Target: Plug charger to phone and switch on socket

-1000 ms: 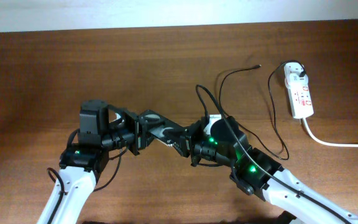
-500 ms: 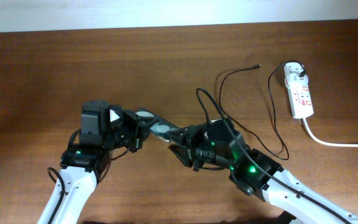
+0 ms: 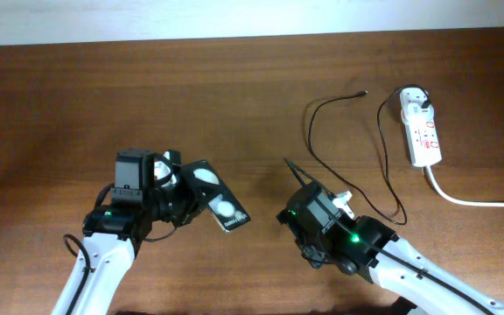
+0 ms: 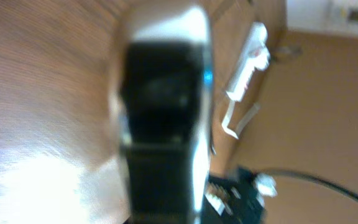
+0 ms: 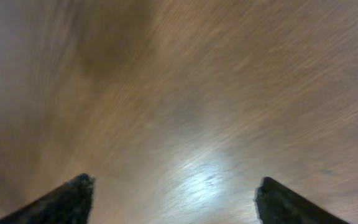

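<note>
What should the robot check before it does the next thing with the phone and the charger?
1. Is the phone held in the left hand? ok.
2. Is the right hand open and empty? ok.
3. Is the charger tip lying free? ok.
4. Is that tip plugged into the phone? not ok.
5. Is the socket switched on? cannot tell.

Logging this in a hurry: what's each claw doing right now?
Left claw: closed, holding the phone.
Right claw: open, holding nothing.
</note>
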